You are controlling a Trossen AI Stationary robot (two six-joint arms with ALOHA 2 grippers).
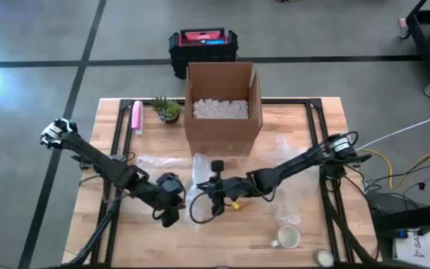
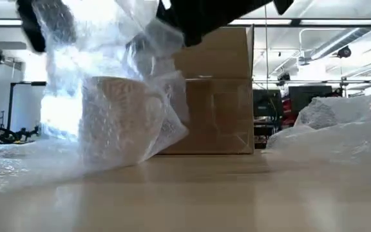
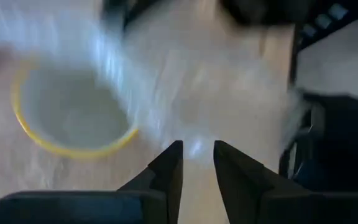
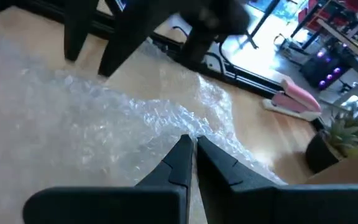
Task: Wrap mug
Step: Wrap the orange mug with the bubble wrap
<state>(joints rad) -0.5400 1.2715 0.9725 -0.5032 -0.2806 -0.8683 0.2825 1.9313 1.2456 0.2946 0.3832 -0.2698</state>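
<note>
A yellow-rimmed mug stands upright on the table under a sheet of clear bubble wrap; in the low view the mug shows through the wrap. My left gripper hovers just left of the mug and my right gripper just above it. The right one is nearly shut on the wrap; the left one's fingers stand apart. The wrap rises from the table over the mug to both grippers. In the high view my right gripper hides most of the mug. My left gripper has bubble wrap between its two fingers, which slant down from the table's left; edge or fold, I cannot tell. The wrap is lifted and drapes over the mug. My right gripper pinches a bunched edge of the wrap between its nearly closed fingers, coming from the table's right. The wrap runs down to the tabletop.
An open cardboard box with white filling stands at the far middle. A small plant and a pink object lie far left. A second, white mug sits near the front right, with more wrap beside it.
</note>
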